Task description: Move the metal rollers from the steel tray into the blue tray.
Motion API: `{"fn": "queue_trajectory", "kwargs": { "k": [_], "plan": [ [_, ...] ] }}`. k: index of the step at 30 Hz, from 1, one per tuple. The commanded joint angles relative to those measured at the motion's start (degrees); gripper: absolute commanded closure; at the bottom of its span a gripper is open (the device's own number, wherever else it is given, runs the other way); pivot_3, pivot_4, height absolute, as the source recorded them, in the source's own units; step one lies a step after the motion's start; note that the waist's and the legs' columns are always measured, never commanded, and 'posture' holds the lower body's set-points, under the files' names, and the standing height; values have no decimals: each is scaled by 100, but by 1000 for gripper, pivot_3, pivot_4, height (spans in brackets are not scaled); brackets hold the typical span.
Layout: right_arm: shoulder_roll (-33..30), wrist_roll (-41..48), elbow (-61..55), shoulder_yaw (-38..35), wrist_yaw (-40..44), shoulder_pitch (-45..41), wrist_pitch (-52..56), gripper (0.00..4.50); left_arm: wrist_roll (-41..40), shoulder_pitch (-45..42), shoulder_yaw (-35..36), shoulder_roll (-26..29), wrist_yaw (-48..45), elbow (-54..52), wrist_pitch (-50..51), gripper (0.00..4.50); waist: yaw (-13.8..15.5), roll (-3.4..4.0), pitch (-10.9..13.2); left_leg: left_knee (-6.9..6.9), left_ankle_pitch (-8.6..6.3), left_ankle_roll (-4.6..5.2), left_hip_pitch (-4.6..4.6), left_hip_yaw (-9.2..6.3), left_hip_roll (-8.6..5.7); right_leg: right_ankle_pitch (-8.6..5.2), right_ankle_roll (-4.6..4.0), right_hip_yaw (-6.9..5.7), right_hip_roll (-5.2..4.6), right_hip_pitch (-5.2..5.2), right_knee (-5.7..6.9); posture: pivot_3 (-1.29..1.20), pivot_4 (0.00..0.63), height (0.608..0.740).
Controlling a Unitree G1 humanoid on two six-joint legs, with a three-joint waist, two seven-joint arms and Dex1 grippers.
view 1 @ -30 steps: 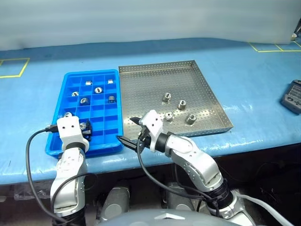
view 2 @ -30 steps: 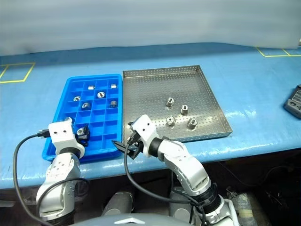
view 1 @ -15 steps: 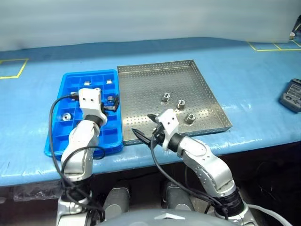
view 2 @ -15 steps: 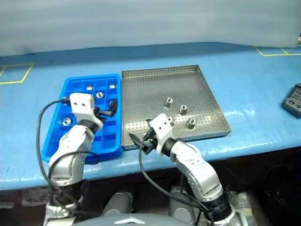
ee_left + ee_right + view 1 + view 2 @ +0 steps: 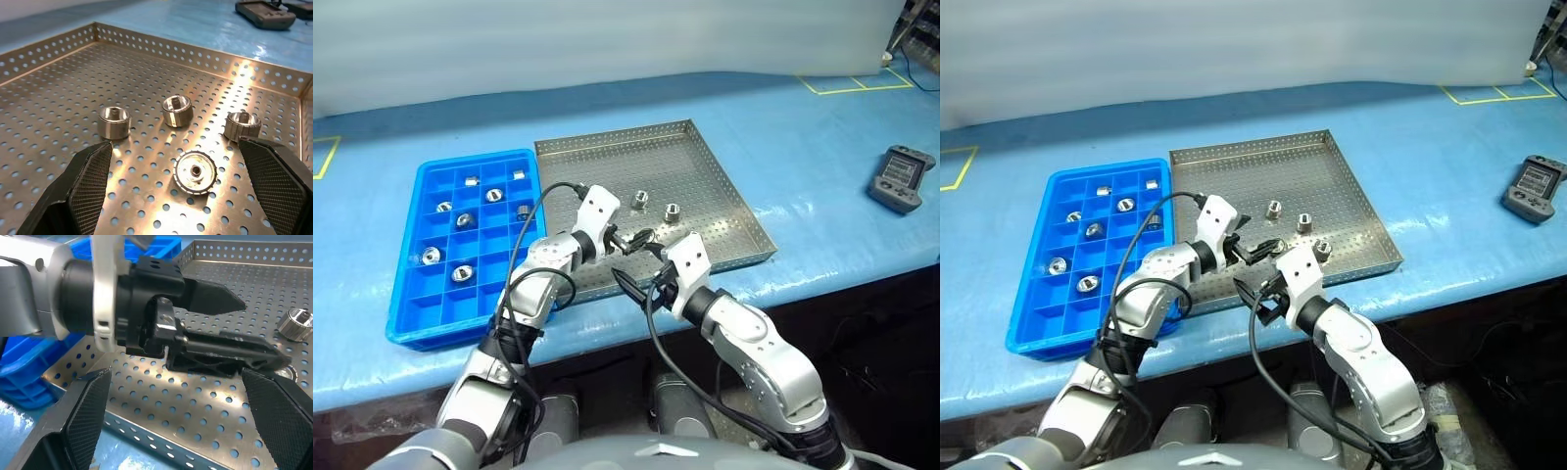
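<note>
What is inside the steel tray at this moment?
Four metal rollers lie on the steel tray, on its perforated floor, and the open left tool reaches in above it. The floor under both arms is hidden.

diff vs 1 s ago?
The left gripper swung from over the blue tray across to the steel tray; its jaws are open and empty, with four rollers ahead of it. The right gripper shifted a little to the right at the steel tray's near edge, jaws open. The camera view also shifted. The rollers in both trays stayed put.
</note>
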Motion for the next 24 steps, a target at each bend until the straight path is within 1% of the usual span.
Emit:
{"fn": "queue_trajectory", "kwargs": {
  "k": [1, 11, 15, 16, 17, 22, 24],
  "plan": [
    [-7, 102, -365, 157, 108, -7, -13, 0, 251, -192, -230, -105, -11, 295, -338, 31, 0, 0, 0, 0, 0, 0, 0, 0, 0, 0, 1, 1, 0, 0, -1, -185, 150, 740],
    [4, 85, -330, 245, 210, -26, -2, 0, 640, -462, -353, -511, 220, 1287, -676, 31, 7, 0, 0, 2, 0, 1, 0, 2, 0, 2, 4, 1, 0, 1, -1, -167, 150, 740],
    [19, 73, -286, 282, 262, -67, -13, 0, 587, -665, -33, -833, 579, 1777, -578, 31, -13, 0, 0, 0, 0, 1, 1, 1, 1, 3, 7, 0, 2, 0, 1, -160, 150, 740],
    [23, 71, -276, 290, 265, -76, -14, 0, 596, -717, 13, -880, 621, 1877, -584, 31, -5, 0, 0, 1, 0, 2, 0, 1, 0, 11, 20, 1, 1, 1, -2, -159, 150, 740],
    [26, 68, -268, 293, 268, -84, -15, 0, 607, -762, 51, -922, 651, 1957, -591, 31, 1, 0, 0, 2, 0, 2, -3, 1, 0, 19, 34, 1, 1, 1, -4, -159, 150, 740],
    [43, 59, -241, 311, 278, -96, -50, 0, 637, -872, 100, -1016, 635, 2130, -643, 31, -1, 0, 0, 0, -1, 2, -1, 0, 0, 20, 35, 0, 1, 0, -2, -162, 150, 740],
    [51, 49, -229, 317, 275, -96, -64, 0, 655, -870, 90, -1023, 620, 2148, -673, 394, -2, 0, 0, 1, 0, 1, -2, 2, -1, 20, 35, 1, 0, 1, -5, -162, 150, 740]
  ]
}}
